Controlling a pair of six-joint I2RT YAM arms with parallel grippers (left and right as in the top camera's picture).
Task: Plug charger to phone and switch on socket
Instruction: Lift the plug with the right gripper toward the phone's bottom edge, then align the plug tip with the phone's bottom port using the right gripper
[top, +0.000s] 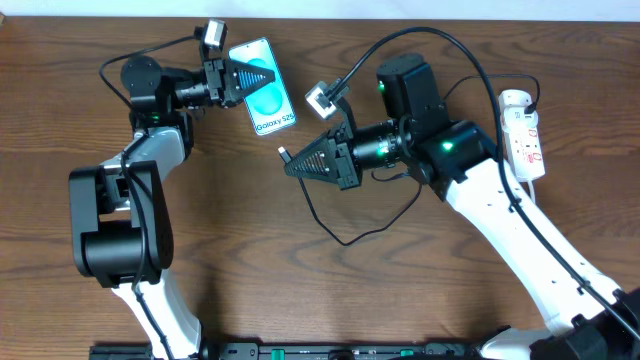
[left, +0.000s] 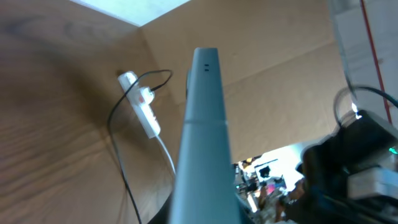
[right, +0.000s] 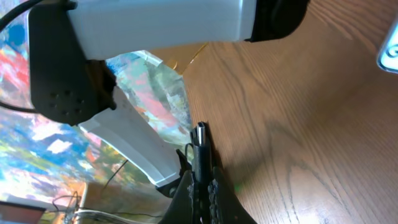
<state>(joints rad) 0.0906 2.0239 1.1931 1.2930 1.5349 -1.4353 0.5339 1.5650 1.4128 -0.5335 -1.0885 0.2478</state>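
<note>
Found left tool (top: 265, 77) clamped on Galaxy S25 phone (top: 272, 108) near far counter (top: 420, 280) edge, right tool (top: 296, 165) closed on charger connector (top: 284, 154) near it, socket (top: 524, 130) well right; judged best: square connector to its port, feed straight, slowly.

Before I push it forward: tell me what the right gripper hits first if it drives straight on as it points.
Probably the left arm's black-and-white body, across the brown wooden table; the right gripper points past the cyan-screened flat smartphone. Height unclear.
</note>
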